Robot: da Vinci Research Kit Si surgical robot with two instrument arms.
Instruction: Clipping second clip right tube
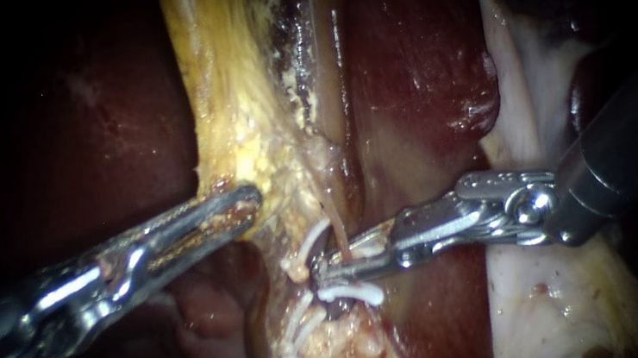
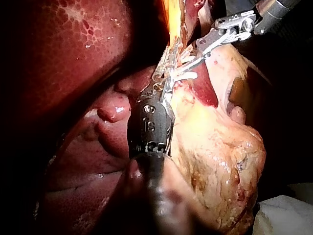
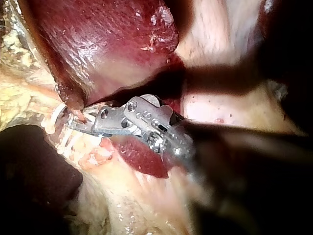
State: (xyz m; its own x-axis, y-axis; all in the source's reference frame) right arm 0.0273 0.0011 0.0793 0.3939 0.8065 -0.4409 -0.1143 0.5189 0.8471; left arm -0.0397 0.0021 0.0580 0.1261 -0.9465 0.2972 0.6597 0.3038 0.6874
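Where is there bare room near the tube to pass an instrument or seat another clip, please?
Free: the stretch of tube above the right instrument, bordered by yellow tissue and liver; also the pale tissue below its shaft. Crowded: under its tip, where white clips cluster, and to the left, where the left instrument grips the yellow tissue.

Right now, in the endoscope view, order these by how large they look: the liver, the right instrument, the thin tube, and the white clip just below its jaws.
1. liver, the largest by far
2. right instrument
3. thin tube and white clip: both are short and slim, too alike to rank
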